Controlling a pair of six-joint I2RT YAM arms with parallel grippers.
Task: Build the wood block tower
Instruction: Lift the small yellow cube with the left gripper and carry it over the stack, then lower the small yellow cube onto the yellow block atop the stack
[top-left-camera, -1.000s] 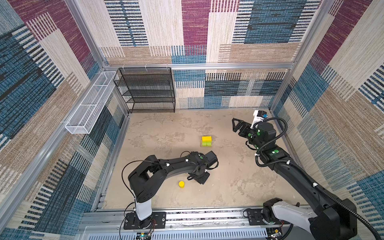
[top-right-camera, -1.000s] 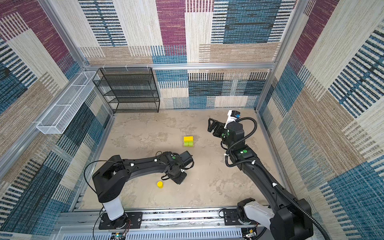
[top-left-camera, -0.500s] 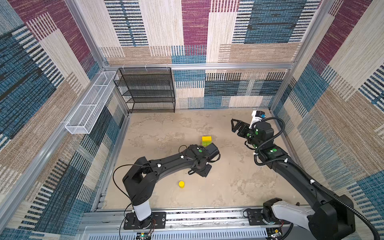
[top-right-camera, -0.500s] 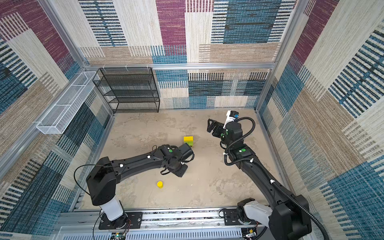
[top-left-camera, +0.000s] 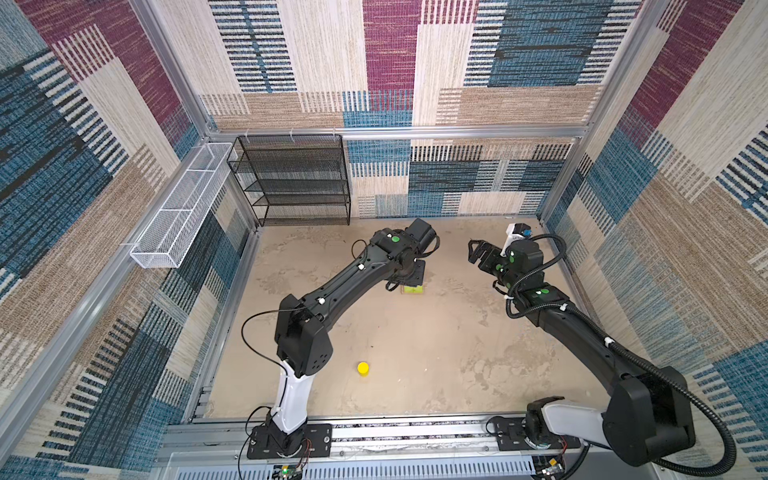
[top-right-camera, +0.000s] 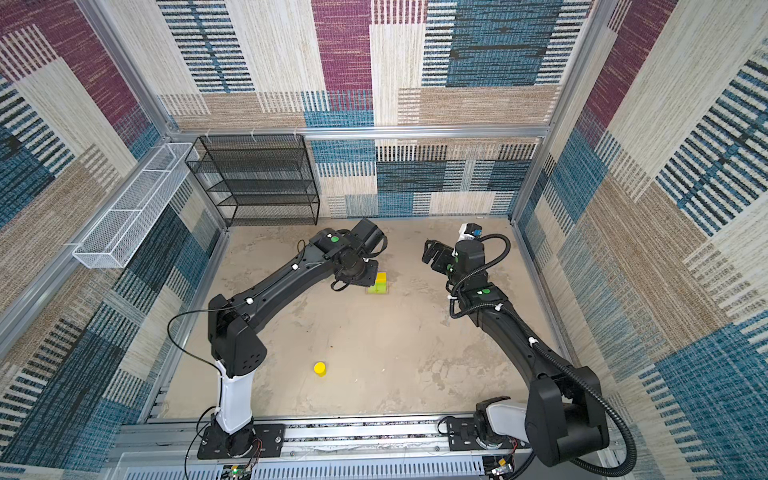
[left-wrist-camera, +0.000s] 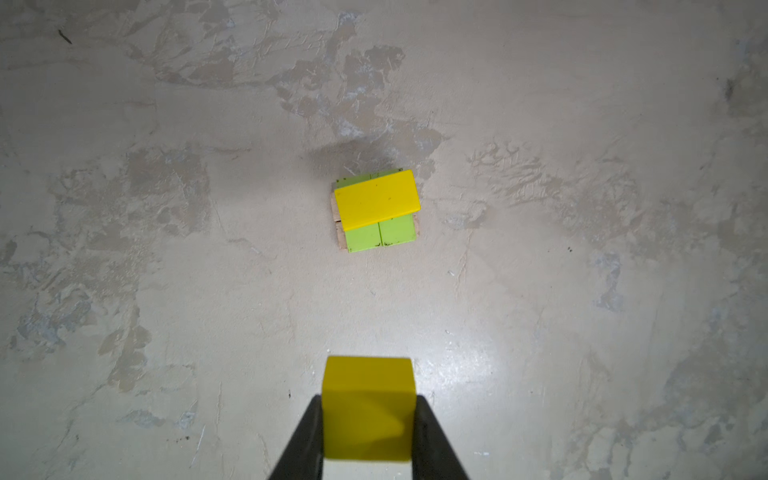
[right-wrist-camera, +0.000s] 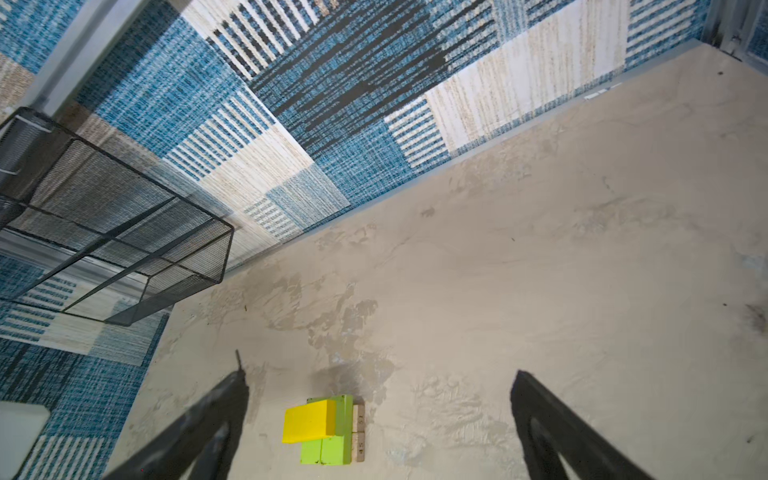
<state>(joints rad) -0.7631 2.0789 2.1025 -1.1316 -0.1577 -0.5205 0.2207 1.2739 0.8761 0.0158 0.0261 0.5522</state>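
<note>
While the left claw (left-wrist-camera: 369, 400) clamps one cube (left-wrist-camera: 369, 411), one cylinder (top-left-camera: 363, 368) stands.

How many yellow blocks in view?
3: bar atop the tower; cube held in the left gripper; cylinder alone on the floor. Others could hide under the left arm.

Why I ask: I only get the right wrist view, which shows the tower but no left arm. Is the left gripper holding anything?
Observer: Yes. The left gripper is shut on the yellow cube, held in the air close to the tower.
Operator: Any block lying loose that I can't see?
Observer: One. The yellow cylinder stands alone on the table, toward its near edge and well apart from the tower.
</note>
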